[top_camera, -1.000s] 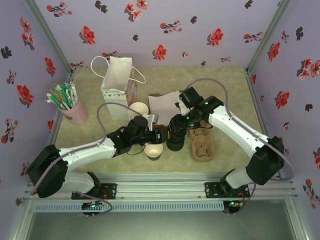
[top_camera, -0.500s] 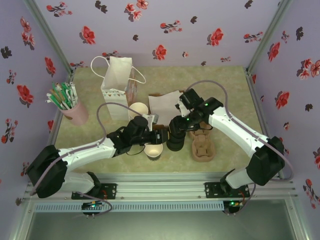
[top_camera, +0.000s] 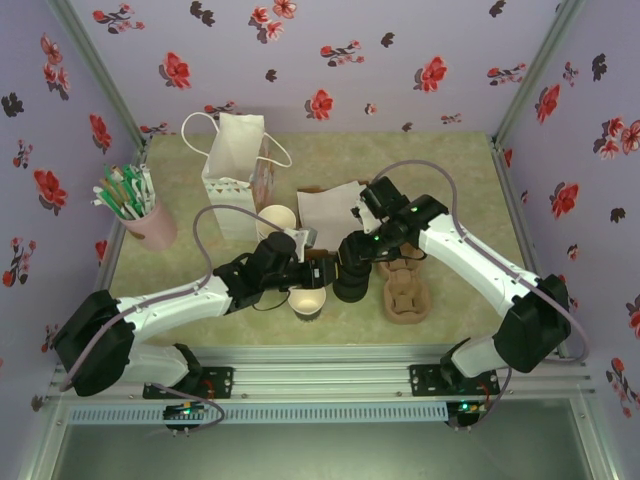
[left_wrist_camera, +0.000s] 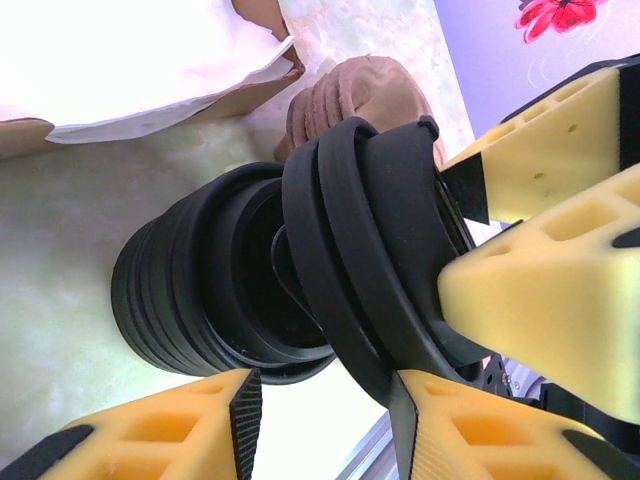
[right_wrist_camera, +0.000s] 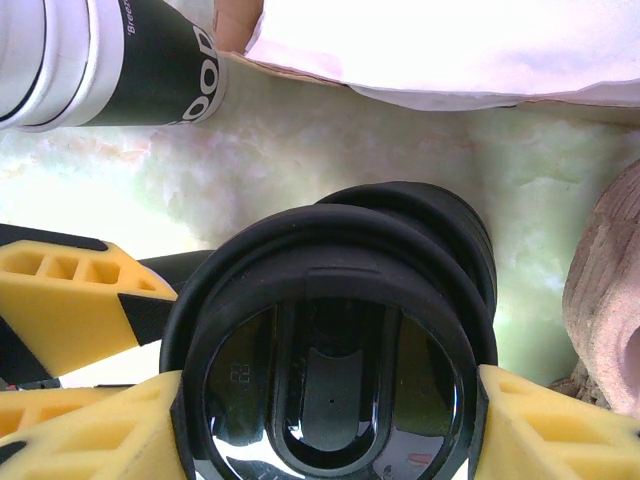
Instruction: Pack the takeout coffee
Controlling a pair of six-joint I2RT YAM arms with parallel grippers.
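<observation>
My right gripper is shut on a round black lid, one finger on each side of its rim, just above the short black stack of spare lids. In the top view it hovers over that stack. My left gripper is open. The held lid's rim rests against the inner pad of one finger, with the stack beyond. A single dark-walled paper cup, cream inside and lidless, stands just near of the left gripper.
A brown pulp cup carrier lies right of the lids. White napkins lie behind it. A stack of lidless cups and a white paper bag stand at the back left. A pink cup of stirrers is at the far left.
</observation>
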